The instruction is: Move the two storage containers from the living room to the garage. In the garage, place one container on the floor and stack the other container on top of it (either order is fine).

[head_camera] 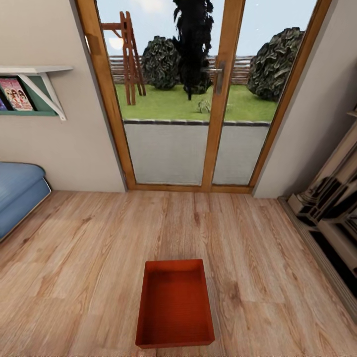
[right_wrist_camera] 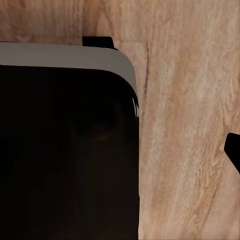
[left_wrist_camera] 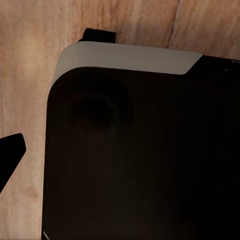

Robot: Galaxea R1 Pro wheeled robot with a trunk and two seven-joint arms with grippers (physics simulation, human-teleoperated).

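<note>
One orange-red storage container (head_camera: 174, 302), a shallow lidless ribbed bin, lies empty on the light wood-plank floor of the living room, close in front of me and square to the glass doors (head_camera: 198, 99). The second container is out of view. In the left wrist view a dark fingertip (left_wrist_camera: 10, 155) pokes in at the frame edge above the wood floor. A dark fingertip (right_wrist_camera: 233, 150) does the same in the right wrist view. Nothing is held by either one, and the frames do not reveal how their jaws stand.
A blue sofa (head_camera: 17, 193) sits at the left under a wall shelf (head_camera: 29, 94) with books. A pale shelving unit (head_camera: 332, 208) lines the right wall. My black, grey-rimmed base (left_wrist_camera: 140, 160) (right_wrist_camera: 65, 150) fills much of both wrist views.
</note>
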